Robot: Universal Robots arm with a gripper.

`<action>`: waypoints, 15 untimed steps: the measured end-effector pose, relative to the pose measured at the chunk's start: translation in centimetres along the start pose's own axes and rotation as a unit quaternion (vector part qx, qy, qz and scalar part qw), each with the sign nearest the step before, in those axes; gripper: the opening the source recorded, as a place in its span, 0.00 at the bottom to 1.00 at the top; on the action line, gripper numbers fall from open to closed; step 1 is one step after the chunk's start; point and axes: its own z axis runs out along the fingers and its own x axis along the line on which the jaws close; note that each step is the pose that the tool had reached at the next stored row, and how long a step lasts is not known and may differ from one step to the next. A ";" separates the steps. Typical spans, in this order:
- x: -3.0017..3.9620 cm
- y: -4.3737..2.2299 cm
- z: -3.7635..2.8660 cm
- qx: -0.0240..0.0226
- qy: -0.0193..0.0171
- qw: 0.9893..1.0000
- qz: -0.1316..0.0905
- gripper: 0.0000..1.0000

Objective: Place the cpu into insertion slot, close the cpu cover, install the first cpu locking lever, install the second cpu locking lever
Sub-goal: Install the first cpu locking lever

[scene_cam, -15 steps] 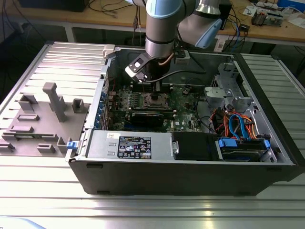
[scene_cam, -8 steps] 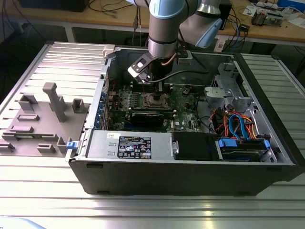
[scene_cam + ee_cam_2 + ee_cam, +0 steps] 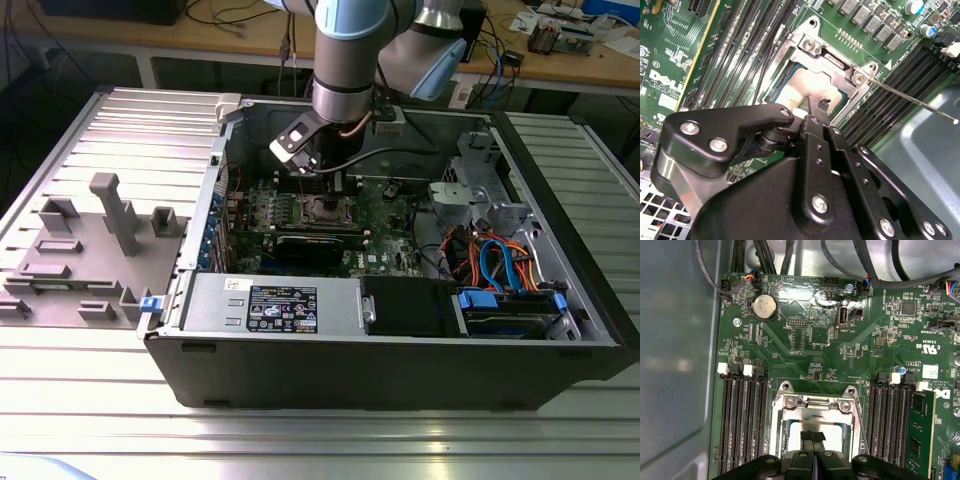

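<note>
Hovering just over the cpu point(image 3: 800, 87), your tool point(image 3: 822, 105) is pinched narrow, seemingly empty. Judge the chip light, rigid and fragile; hold it by its edges.

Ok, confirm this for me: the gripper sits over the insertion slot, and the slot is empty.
Not empty. The gripper does sit over the insertion slot, but the cpu already lies in it, as the first wrist view shows.

Green board point(image 3: 790, 360), probably coin battery point(image 3: 764, 307)
</note>
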 end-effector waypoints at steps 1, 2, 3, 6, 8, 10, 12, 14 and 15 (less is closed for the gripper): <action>0.00 0.03 0.00 0.000 0.000 1.000 0.000 0.11; 0.00 0.05 0.00 0.000 0.000 1.000 0.000 0.11; 0.00 0.07 0.00 0.000 0.000 1.000 0.000 0.11; -0.01 0.13 0.00 0.000 0.000 1.000 0.000 0.11; -0.01 0.18 0.00 0.000 0.000 1.000 0.000 0.11; -0.01 0.21 0.01 0.000 0.000 1.000 0.000 0.11; -0.02 0.27 0.00 0.000 0.000 1.000 0.000 0.11; -0.02 0.32 0.00 0.000 0.000 1.000 0.000 0.11; -0.02 0.35 0.00 0.000 0.000 1.000 0.000 0.11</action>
